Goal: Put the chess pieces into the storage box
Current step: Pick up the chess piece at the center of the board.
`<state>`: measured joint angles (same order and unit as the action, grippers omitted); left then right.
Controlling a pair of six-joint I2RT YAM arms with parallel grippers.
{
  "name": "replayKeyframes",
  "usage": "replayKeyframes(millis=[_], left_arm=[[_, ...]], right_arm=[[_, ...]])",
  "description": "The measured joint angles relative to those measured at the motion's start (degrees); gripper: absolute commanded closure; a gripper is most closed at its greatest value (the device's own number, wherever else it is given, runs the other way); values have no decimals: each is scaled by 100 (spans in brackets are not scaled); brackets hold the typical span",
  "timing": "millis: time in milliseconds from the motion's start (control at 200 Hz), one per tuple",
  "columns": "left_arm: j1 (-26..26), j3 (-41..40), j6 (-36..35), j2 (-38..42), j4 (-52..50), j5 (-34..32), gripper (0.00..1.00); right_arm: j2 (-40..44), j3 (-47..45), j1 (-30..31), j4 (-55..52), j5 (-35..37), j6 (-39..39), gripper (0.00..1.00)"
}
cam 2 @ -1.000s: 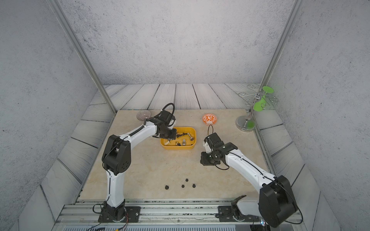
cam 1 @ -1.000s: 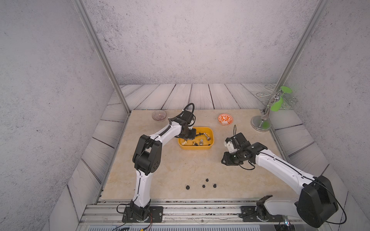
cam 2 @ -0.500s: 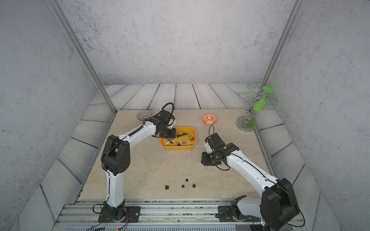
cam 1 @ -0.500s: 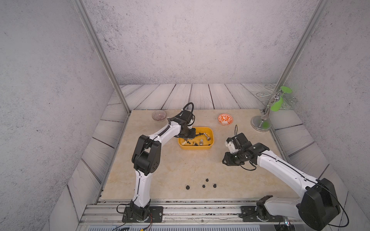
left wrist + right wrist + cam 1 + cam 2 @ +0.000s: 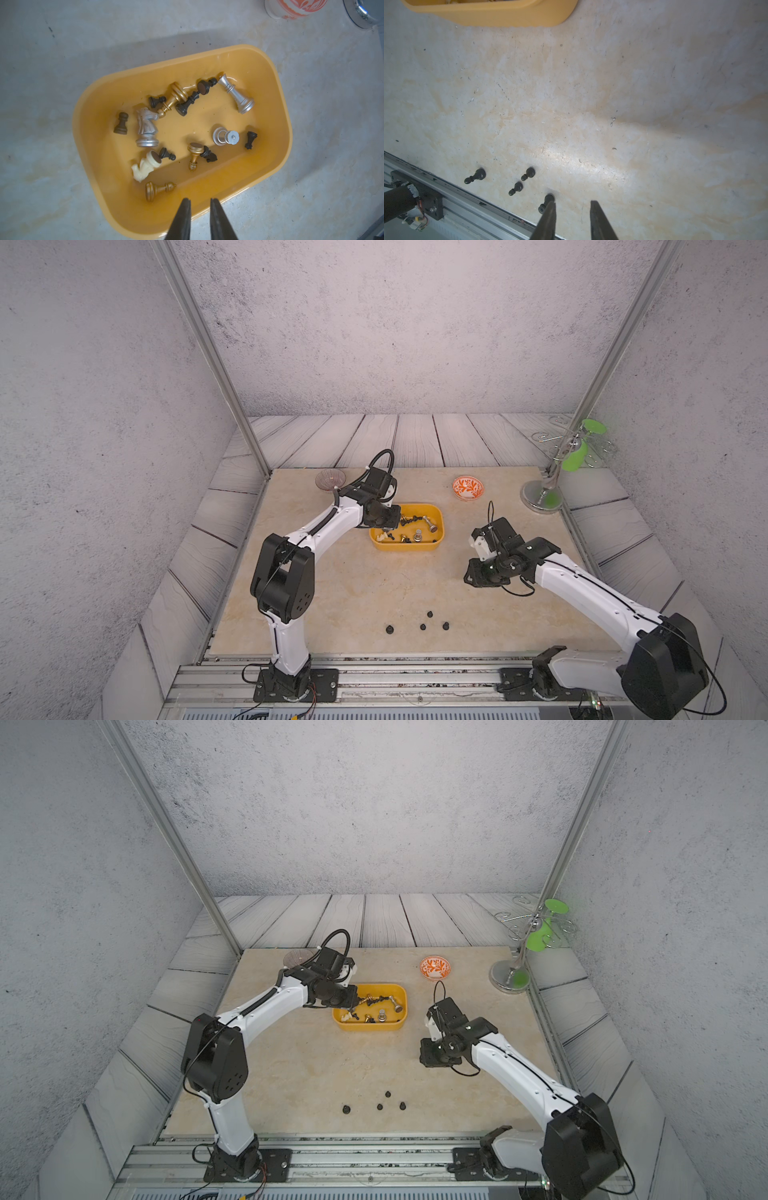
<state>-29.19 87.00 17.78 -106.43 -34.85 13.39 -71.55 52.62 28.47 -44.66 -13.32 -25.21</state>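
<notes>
Four black pawns stand upright on the beige, stone-look counter close to its front rail. Three sit roughly in a line along the rail and one just behind them, all well apart from the box. Fourteen pieces are inside that yellow box, and we count seven black, three gold, three silver and one cream knight. Nearly all lie on their sides with their long axes pointing in different directions, while one silver piece stands on its base. In both top views the box sits toward the back middle of the counter, its long axis running left to right, parallel to the rail. We also see one glass bowl, one orange-patterned bowl and one metal stand along the back edge. Grey wood-look planks surround the counter, with rough grey walls and two slanted metal posts. Our left claw hovers over the box's left end, tips slightly apart and empty. Our right claw hangs above bare counter to the right of the box, tips parted with nothing between them.
</notes>
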Motion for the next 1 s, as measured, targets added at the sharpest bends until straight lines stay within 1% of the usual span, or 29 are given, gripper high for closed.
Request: replayKeyframes(millis=[195,360,535,706,866,996], left_arm=[[22,-743,138,603,125,33,78],[22,-1165,216,1207,267,24,78],[22,-1985,409,1786,455,-17,78],[22,-2752,579,2350,466,-13,78],[20,-3294,671,2940,426,-31,78],[20,-3668,785,3233,426,-24,78]], right_arm=[[48,-42,170,46,-2,-37,70],[-9,-83,612,138,37,-164,70],[-422,-33,1196,321,105,-326,70],[-935,219,1729,485,155,-426,70],[-1276,404,2013,636,162,-485,70],[-1488,435,2153,682,190,-501,70]])
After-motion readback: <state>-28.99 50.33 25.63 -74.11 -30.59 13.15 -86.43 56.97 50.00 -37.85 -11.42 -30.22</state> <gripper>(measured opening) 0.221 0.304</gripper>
